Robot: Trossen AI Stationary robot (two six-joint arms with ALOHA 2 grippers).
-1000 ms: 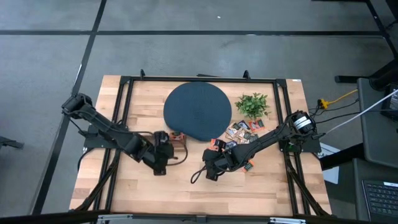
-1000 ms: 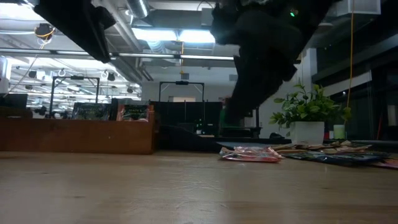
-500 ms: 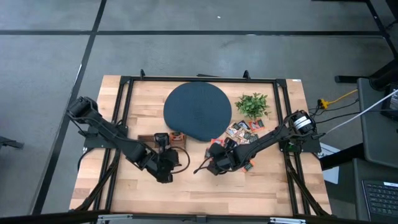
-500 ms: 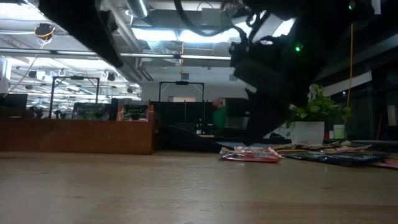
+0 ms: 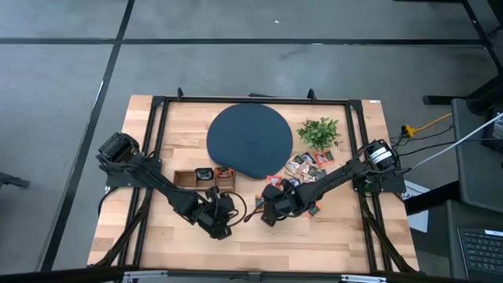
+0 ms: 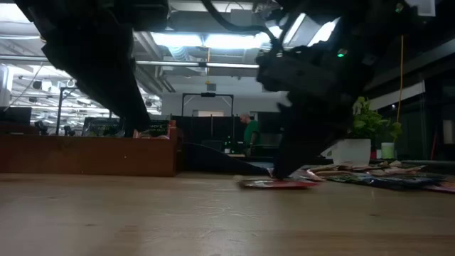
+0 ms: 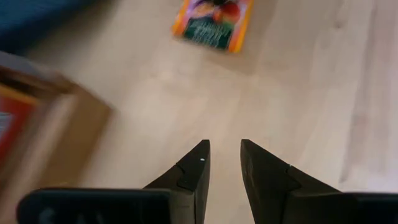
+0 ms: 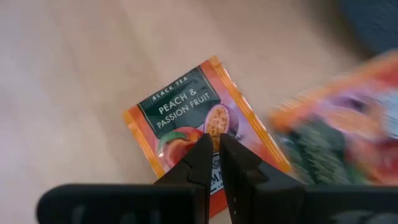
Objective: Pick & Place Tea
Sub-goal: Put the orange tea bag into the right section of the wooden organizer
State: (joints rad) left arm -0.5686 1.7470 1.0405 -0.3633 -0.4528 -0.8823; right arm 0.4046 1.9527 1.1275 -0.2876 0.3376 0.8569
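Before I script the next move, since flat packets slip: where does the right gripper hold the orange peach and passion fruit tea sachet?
The orange peach and passion fruit tea sachet is held just above the wooden table, label up. The right gripper already has it, shut on one edge.

**Open lanes at the near edge, clutter at centre and right**

The counter (image 5: 157, 244) lies bare along its near edge and in both near corners. Toward the far edge the round dark disc (image 5: 250, 140) fills the middle, with the small plant (image 5: 319, 132) near its right side. The wooden box (image 5: 204, 178) stands left of centre. Tea sachets (image 5: 308, 166) spread right of centre. Mid-counter, the left gripper (image 5: 222, 226) and right gripper (image 5: 269, 212) sit near each other, narrowing the gap between them.
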